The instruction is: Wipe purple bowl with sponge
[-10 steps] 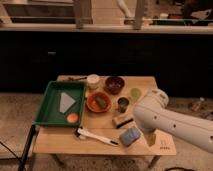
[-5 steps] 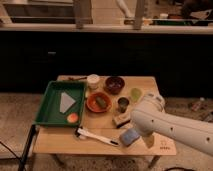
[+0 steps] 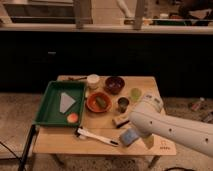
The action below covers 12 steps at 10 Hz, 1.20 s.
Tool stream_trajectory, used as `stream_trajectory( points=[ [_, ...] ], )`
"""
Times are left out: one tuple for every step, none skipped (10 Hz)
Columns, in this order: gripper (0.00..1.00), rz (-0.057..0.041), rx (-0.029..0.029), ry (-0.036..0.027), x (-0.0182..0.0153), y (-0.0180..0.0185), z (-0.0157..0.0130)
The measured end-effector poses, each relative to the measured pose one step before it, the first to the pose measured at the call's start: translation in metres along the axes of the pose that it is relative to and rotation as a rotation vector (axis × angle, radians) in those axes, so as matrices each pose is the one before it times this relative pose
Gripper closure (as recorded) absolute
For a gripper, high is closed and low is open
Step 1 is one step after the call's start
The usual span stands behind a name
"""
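Since the earlier frames, the arm (image 3: 170, 127) has swung slightly left and lower over the table's right front corner; the tabletop items have kept their places.

Camera view, items as found:

1. Table (image 3: 55, 142): light wood, rectangular, set before a dark counter front.
2. Arm: thick white casing, entering from the lower right, its rounded end above the table's right half.
3. Gripper (image 3: 149, 141): mostly hidden under the arm casing, low over the front right of the table, just right of the sponge. Whether it is apart, together or clamped on anything cannot be told.
4. Sponge (image 3: 129, 136): blue-grey pad, lying flat near the table's front edge, between the brush's tip and the gripper, partly under the arm's edge.
5. Purple bowl (image 3: 114, 84): dark maroon, upright, at the back centre of the table, well apart from the sponge.
6. Orange bowl (image 3: 92, 106): in front and to the left of the purple bowl, holding a green item (image 3: 102, 101).
7. White cup (image 3: 93, 80): just left of the purple bowl.
8. Small dark cup (image 3: 123, 103): right of the orange bowl.
9. Green cup (image 3: 135, 93): behind and to the right of the dark cup, near the arm's end.
10. Tan block (image 3: 120, 121): dark base, just behind the sponge.
11. Brush (image 3: 97, 136): white handle, lying along the front of the table.
12. Green tray (image 3: 50, 107): left end of the table, containing a pale grey triangular piece (image 3: 66, 101) and a small orange-red ball (image 3: 73, 118).
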Motion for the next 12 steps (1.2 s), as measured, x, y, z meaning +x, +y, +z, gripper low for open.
stream_trajectory(
  points=[
    [0.2, -0.01176, -0.00052, -0.00133, -0.00135, -0.00027, 0.00044],
    [0.2, -0.01278, 0.0001, -0.00167, -0.00139, -0.00041, -0.00017],
    [0.2, -0.01421, 0.0003, -0.00085, -0.00086, 0.00002, -0.00071],
    [0.2, -0.01361, -0.0003, -0.00098, -0.00063, 0.00002, -0.00009],
    [0.2, -0.01896, -0.00019, -0.0023, -0.00116, -0.00031, -0.00014],
    [0.2, -0.01769, -0.00162, -0.0029, -0.00151, -0.00006, -0.00017],
    [0.2, -0.01843, -0.00169, -0.00216, -0.00124, 0.00015, -0.00008],
    [0.2, -0.00757, -0.00069, -0.00117, -0.00049, 0.0001, 0.0],
    [0.2, -0.01804, -0.00076, -0.00284, -0.00123, 0.00003, -0.00016],
    [0.2, -0.01776, -0.00136, -0.00247, -0.00137, 0.00034, 0.00009],
    [0.2, -0.01416, -0.00115, -0.00125, -0.00053, 0.00027, -0.00009],
    [0.2, -0.01372, -0.0009, -0.00167, -0.0008, -0.00002, -0.00008]
  ],
)
